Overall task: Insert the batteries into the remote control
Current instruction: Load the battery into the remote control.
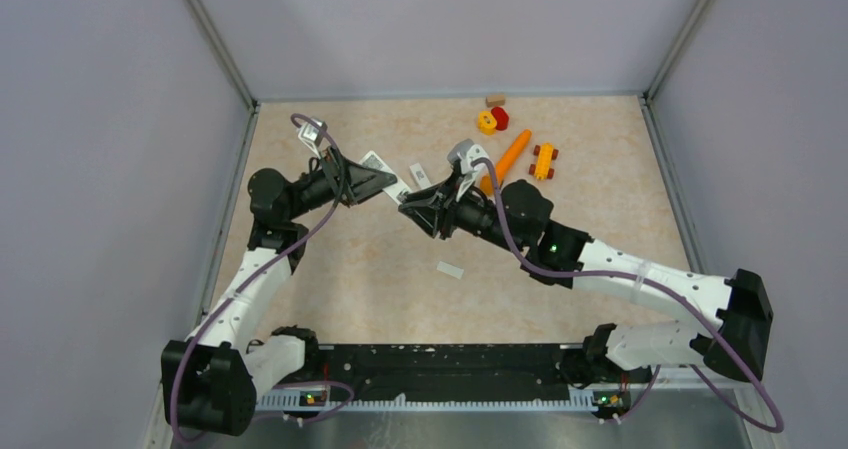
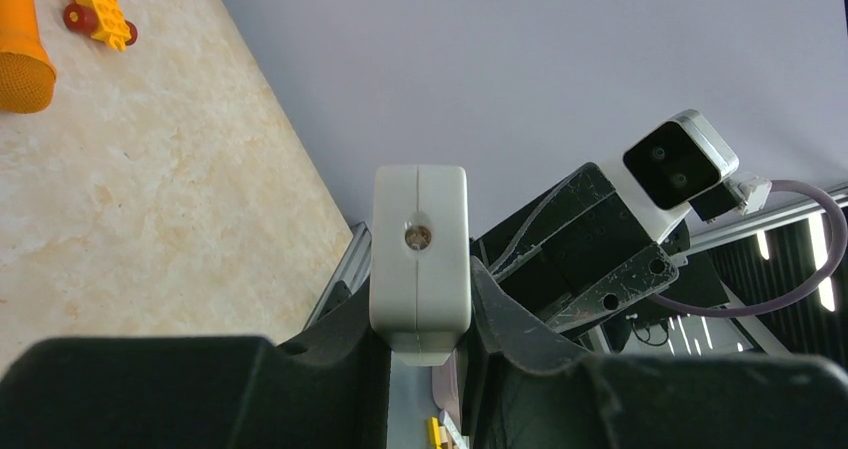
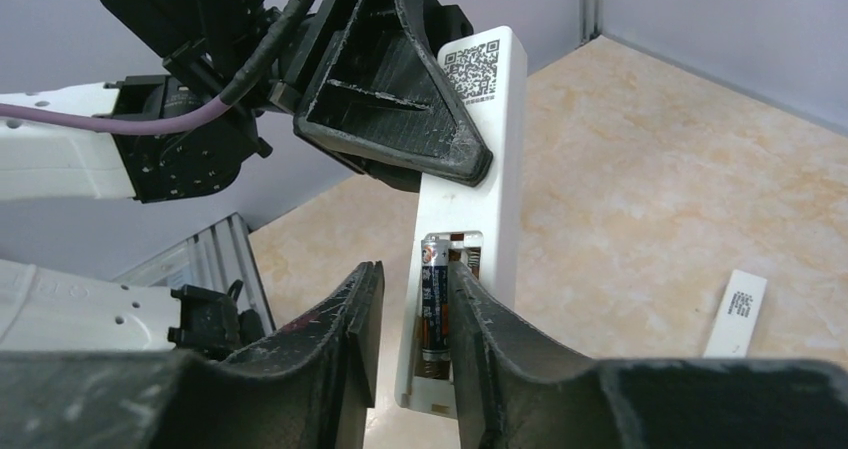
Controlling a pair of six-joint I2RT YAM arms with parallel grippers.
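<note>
My left gripper is shut on the remote control, a slim white bar held tilted above the table. The left wrist view shows the remote control's end clamped between both fingers. In the right wrist view the remote control has its compartment open, with one dark battery lying in the left slot and a bare spring in the slot beside it. My right gripper is open there: the battery is next to the right finger, and the left finger stands apart from it. From above, the right gripper meets the remote's lower end.
A small white cover strip lies on the table in front of the grippers, cover strip. Another small white piece lies behind them. At the back right are an orange microphone, a yellow toy car, yellow and red blocks and a wooden block.
</note>
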